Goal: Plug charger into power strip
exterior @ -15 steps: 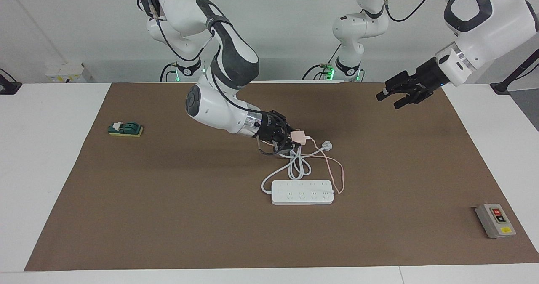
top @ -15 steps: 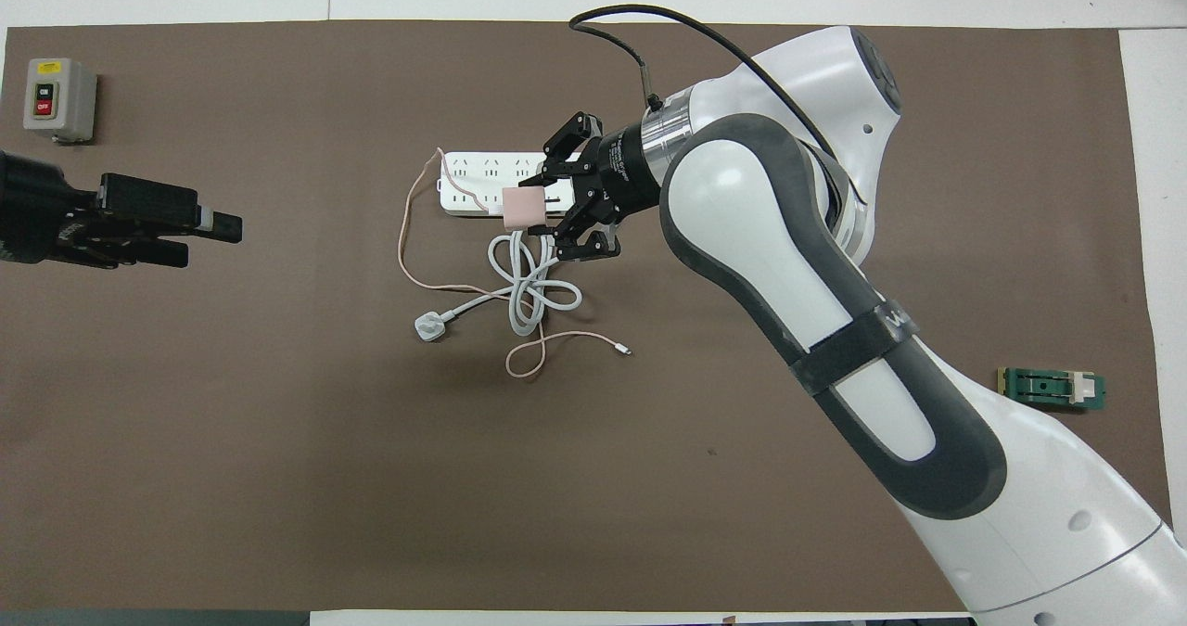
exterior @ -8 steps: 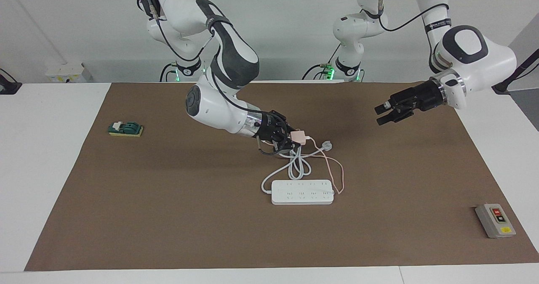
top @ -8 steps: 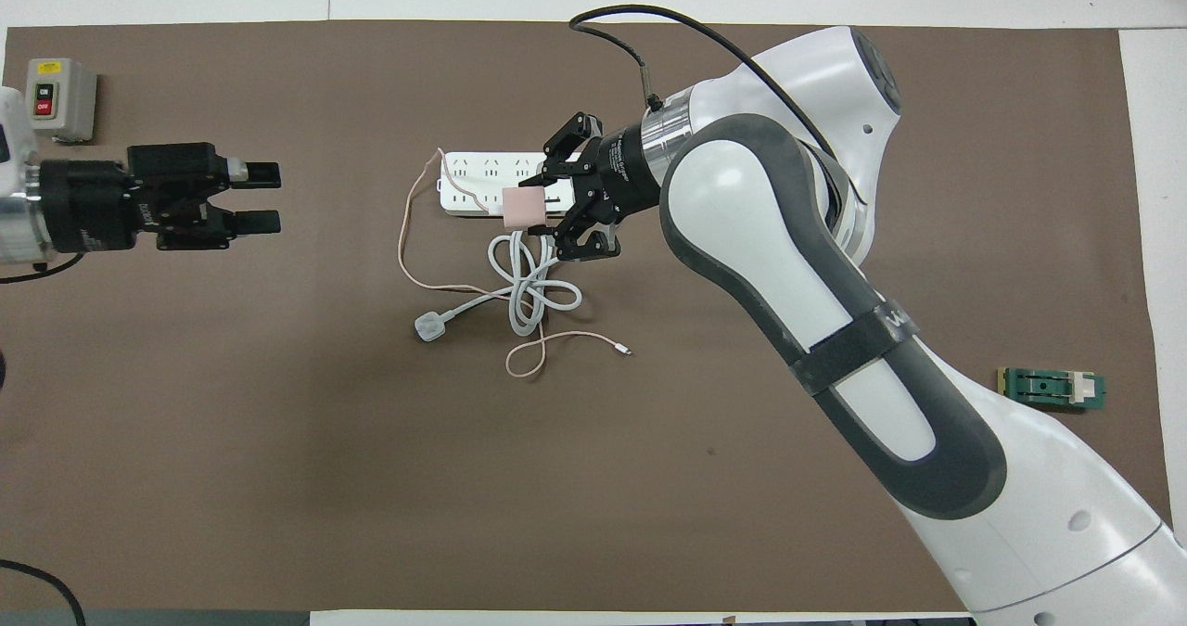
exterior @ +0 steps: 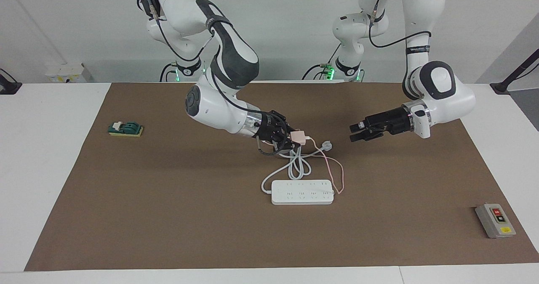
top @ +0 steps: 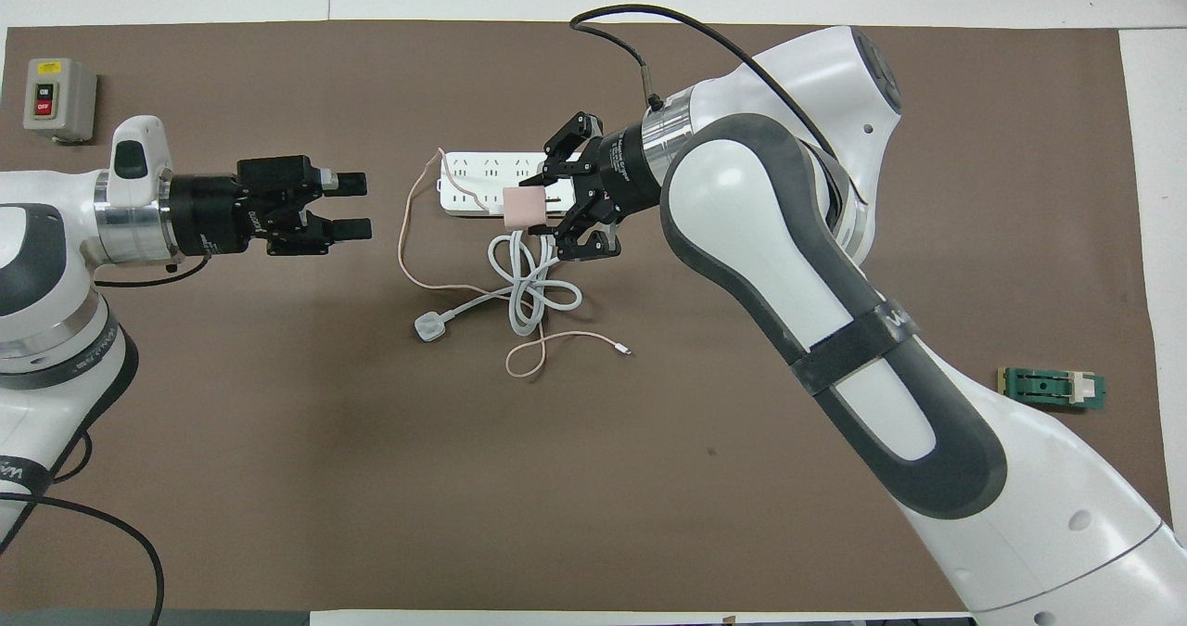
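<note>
Right gripper point(exterior: 293, 139) fingers clamped on pink charger point(exterior: 300, 137), held above coiled white cord point(exterior: 298, 166). Left gripper point(exterior: 354, 133) fingers apart, beside it. Power strip point(exterior: 302, 192) lies farther out on surface, long axis crosswise; right arm nearer.

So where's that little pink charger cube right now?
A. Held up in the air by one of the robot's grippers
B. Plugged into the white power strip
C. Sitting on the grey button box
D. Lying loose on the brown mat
A: the right gripper is shut on the charger, holding it up over the coiled white cord, with the power strip lying apart from it on the mat.
</note>
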Tool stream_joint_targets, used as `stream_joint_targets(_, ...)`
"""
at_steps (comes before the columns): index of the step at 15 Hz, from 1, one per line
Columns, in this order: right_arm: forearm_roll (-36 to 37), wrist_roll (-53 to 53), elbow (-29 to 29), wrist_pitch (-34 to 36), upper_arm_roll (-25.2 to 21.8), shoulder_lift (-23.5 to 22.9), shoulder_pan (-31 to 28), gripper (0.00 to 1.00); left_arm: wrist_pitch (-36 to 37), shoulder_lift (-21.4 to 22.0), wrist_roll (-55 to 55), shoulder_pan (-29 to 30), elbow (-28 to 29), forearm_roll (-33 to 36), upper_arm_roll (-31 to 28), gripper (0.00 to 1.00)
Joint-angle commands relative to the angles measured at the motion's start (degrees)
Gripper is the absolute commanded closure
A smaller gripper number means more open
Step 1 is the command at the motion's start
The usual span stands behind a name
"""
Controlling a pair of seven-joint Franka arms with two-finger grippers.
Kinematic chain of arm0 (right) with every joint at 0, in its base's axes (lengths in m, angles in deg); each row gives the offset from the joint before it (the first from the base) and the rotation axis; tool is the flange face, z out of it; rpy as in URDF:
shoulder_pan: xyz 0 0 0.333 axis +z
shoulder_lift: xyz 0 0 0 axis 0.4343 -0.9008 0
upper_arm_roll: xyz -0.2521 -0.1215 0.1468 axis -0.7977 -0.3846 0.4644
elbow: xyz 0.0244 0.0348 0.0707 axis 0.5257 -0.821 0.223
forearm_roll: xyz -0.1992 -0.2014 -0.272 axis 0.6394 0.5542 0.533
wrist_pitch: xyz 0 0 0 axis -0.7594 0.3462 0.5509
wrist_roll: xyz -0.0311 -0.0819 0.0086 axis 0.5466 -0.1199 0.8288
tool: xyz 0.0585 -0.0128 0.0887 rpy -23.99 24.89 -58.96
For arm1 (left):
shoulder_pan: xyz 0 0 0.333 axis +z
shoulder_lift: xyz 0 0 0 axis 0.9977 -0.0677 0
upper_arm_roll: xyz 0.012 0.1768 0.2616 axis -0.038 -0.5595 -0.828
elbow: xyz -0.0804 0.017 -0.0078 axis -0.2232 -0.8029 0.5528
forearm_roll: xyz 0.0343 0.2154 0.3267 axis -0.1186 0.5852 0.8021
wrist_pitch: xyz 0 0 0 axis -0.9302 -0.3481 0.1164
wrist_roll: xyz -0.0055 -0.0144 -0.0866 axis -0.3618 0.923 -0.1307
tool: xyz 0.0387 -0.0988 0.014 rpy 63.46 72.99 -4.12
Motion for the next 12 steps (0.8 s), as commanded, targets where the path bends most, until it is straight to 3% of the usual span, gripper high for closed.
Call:
stream_joint_targets(1,-1.4,0.6,-0.6,-0.4,0.1,0.3,-0.3,1.0,-0.2,0.6,-6.2,-2.1,2.7,-4.4,-0.4,0.0)
stream_joint_targets(5,-1.4,0.7,-0.6,-0.4,0.1,0.3,-0.3,1.0,-0.2,-0.6,-11.4,-6.5,2.6,-10.2,-0.4,0.0)
stream_joint_targets(12,-1.4,0.7,-0.6,-0.4,0.1,0.3,-0.3,1.0,-3.1,-0.9,-17.0,-10.5,2.3,-10.7,-0.6,0.0)
